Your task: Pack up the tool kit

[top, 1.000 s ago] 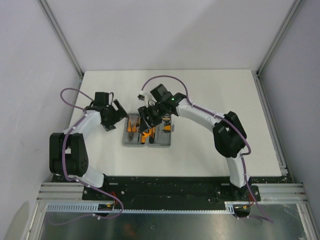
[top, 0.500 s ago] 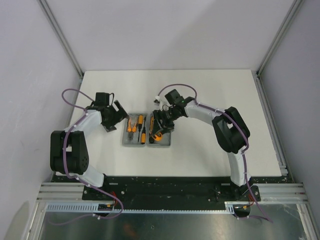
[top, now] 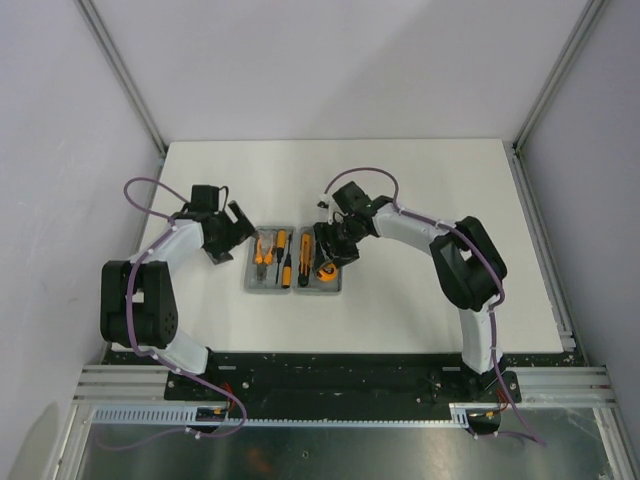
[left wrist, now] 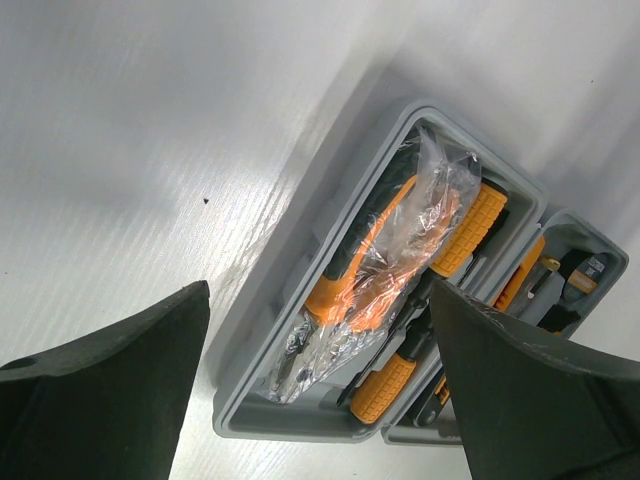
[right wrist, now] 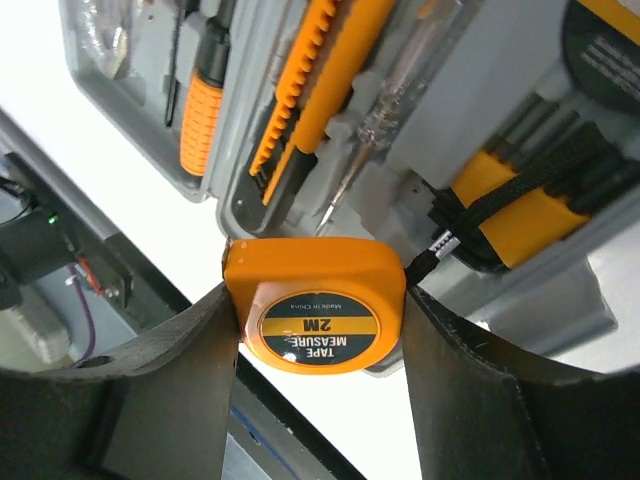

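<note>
The grey tool kit case (top: 262, 289) lies open and flat in the middle of the table. Its left half (left wrist: 262, 345) holds plastic-wrapped orange pliers (left wrist: 375, 275) and orange-handled screwdrivers (left wrist: 468, 228). Its right half (right wrist: 560, 295) holds an orange knife (right wrist: 312, 70), a clear tester screwdriver (right wrist: 388, 95) and a black-and-orange bit holder (right wrist: 520, 205). My right gripper (right wrist: 316, 296) is shut on the orange tape measure (right wrist: 318, 322) and holds it above the near end of the right half (top: 326, 268). My left gripper (top: 232, 232) is open and empty, just left of the case.
The white table (top: 420, 190) is bounded by grey walls with metal rails at the sides. The black base rail (top: 340, 370) with both arm bases runs along the near edge. A cable (right wrist: 80, 300) and part of the rail show below the tape measure.
My right gripper has moved to the right, from over the case's middle to its right half, with the tape measure in it. The left arm has barely moved.
</note>
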